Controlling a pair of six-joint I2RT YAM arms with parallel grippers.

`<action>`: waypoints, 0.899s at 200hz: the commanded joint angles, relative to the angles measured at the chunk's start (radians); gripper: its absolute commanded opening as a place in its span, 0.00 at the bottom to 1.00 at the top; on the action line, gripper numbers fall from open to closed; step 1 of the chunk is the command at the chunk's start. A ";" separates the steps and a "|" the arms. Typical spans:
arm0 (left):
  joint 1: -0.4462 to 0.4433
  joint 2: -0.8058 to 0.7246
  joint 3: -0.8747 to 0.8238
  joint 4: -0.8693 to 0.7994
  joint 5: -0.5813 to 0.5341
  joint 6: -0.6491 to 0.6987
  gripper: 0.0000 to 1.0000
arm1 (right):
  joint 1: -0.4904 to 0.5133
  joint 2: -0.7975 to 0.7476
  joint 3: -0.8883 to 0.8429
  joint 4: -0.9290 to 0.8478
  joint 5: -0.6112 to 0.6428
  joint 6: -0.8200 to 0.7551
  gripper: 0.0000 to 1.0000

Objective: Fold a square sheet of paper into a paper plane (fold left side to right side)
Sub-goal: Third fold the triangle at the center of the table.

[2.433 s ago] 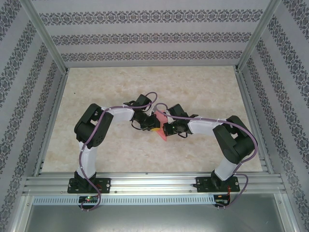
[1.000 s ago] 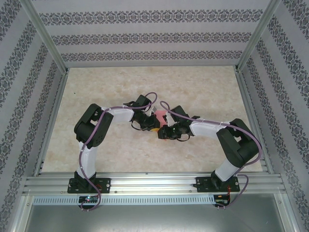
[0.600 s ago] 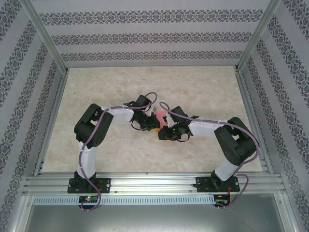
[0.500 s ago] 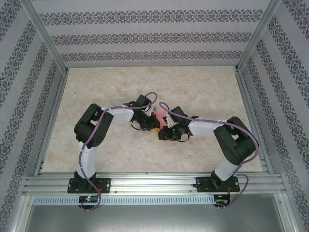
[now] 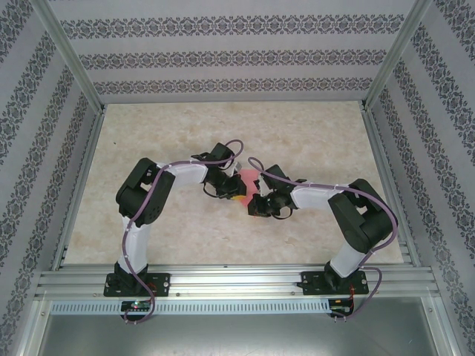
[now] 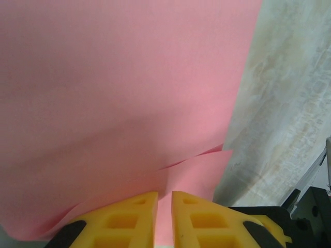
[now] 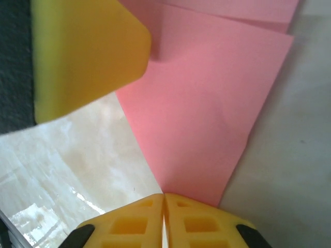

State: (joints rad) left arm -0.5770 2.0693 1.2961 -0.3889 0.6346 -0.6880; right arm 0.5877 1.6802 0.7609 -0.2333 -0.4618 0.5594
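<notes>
The square sheet of paper (image 5: 249, 178) is salmon pink and lying between my two grippers at mid-table. In the left wrist view the sheet (image 6: 119, 93) shows two overlapping layers, and my left gripper (image 6: 164, 199) is slightly open at its lower edge. My right gripper (image 7: 164, 199) is shut on a pointed corner of the sheet (image 7: 207, 103). In the top view the left gripper (image 5: 236, 191) and right gripper (image 5: 256, 202) sit close together over the paper. A yellow left fingertip (image 7: 88, 51) presses on the paper's lower left. A paper plane is out of view.
The beige marbled table (image 5: 297, 133) spreads round both arms, bounded by aluminium rails (image 5: 237, 282) at the near edge and patterned walls (image 5: 237, 59) on three sides. Purple cables (image 5: 230, 148) loop over the wrists.
My right gripper has moved to the paper's corner. The left wrist has barely moved; the paper stays between the grippers.
</notes>
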 commanded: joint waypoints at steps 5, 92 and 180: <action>0.053 0.029 0.039 -0.017 -0.097 0.079 0.19 | 0.003 0.029 -0.067 -0.123 0.028 0.016 0.07; 0.153 0.028 0.110 -0.080 -0.112 0.192 0.20 | 0.003 0.011 -0.078 -0.107 0.032 0.017 0.04; 0.093 -0.222 -0.044 -0.017 0.006 0.178 0.21 | -0.051 0.035 0.045 -0.230 0.024 -0.125 0.05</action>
State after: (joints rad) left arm -0.4397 1.9034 1.2884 -0.4427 0.5716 -0.5240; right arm 0.5533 1.6787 0.7986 -0.3550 -0.4725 0.4904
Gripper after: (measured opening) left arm 0.213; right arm 0.057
